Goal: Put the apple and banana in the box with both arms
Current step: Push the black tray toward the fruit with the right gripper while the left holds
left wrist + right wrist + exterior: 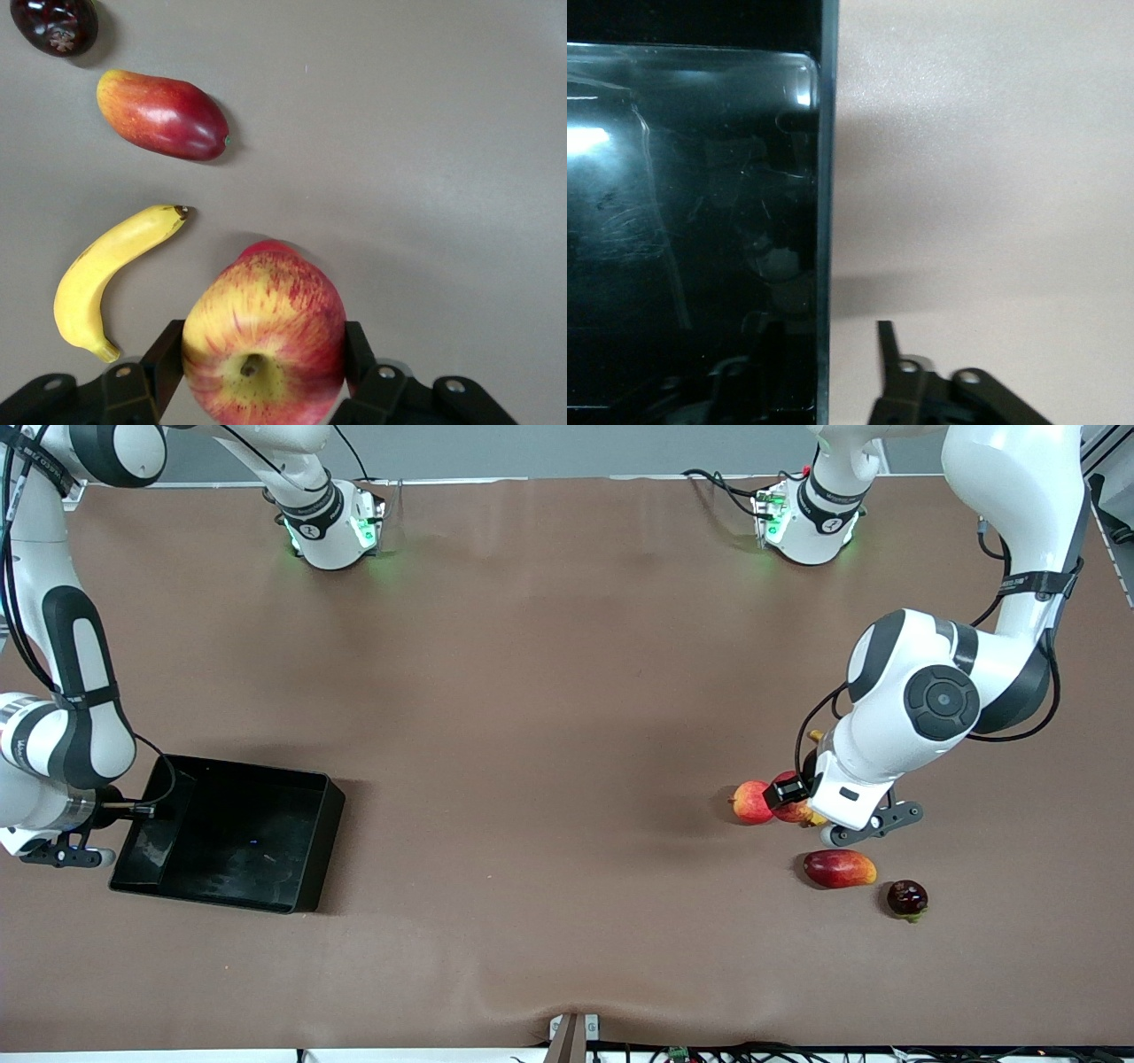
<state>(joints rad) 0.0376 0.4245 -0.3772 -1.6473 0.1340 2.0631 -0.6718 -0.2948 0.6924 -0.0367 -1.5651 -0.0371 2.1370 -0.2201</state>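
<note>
The box sits near the table edge at the right arm's end. The fruits cluster toward the left arm's end: the apple beside a second apple, the banana beside it. The mango-like fruit and a small dark fruit lie nearer the front edge.

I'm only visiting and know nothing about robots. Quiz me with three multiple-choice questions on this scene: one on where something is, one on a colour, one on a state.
1. Where is the right end effector?
A at the box's rim
B over the fruit
C above the table's middle

2. What colour is the box?
A black
B white
C blue

3. The left end effector is:
A empty
B closed on the apple
C closed on the box

Answers: A, its fingers stand open either side of the box wall; A, walls and floor are black; B, its fingers sit against the apple's sides.
</note>
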